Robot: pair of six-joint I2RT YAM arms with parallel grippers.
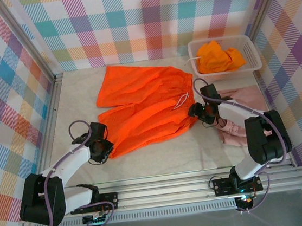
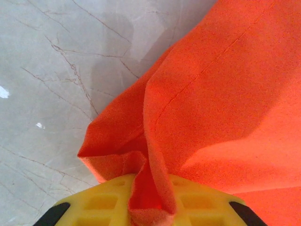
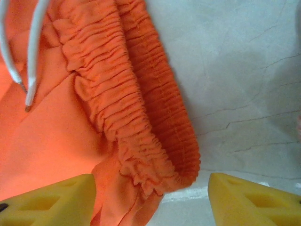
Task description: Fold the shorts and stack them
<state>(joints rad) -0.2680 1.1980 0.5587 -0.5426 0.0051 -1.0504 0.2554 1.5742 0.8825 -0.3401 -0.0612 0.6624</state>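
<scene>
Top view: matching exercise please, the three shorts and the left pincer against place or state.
1 orange shorts
2 yellow shorts
3 pink shorts
4 left pincer

A in the basket
B shut on an orange hem
C spread out, centre
D crumpled at the right

Pairs: 1-C, 2-A, 3-D, 4-B
</scene>
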